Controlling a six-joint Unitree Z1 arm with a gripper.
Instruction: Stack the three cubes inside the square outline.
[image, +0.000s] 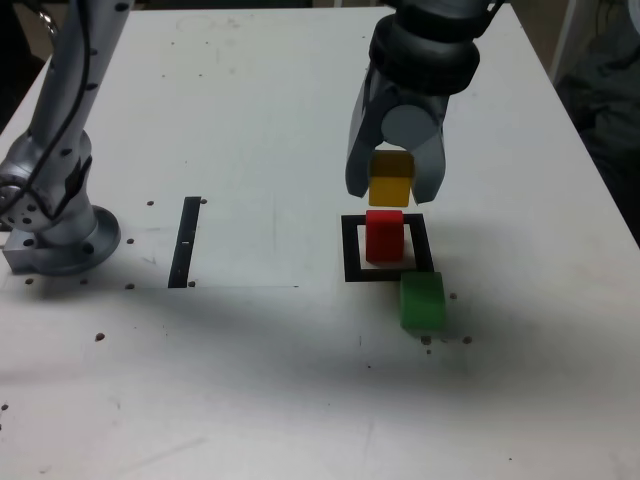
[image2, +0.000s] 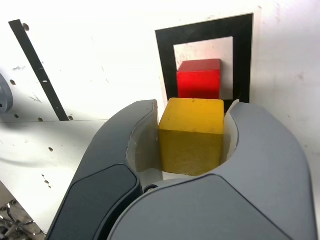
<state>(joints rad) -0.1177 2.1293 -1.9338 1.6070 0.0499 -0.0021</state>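
Here we have the gripper (image: 392, 182) pinching the yellow cube (image: 390, 178) by two opposite side faces, the jaws pressed flat against it with the block's upper and front faces showing in the wrist view (image2: 191, 136), and it hangs in the air just above the red cube (image: 384, 235) without touching it. The red cube sits upright inside the square outline (image: 350, 248), on its white centre, toward the middle of the desk (image: 250, 120); the green cube (image: 422, 301) lies outside the frame, just beside the outline's corner nearest the desk's front edge on the exterior view's right. We judge these blocks to be light, rigid and matte, so a modest squeeze should hold them without slipping or crushing, and nothing about them looks fragile. Because each is narrower than the jaws' reach, we would take them square across two parallel faces, about midway up, as the yellow one is held now; a grip on the edges or corners could twist the block. The risk, as we see it, lies in the placing: a light cube set down off-centre on the red one could tip or nudge it out of the frame
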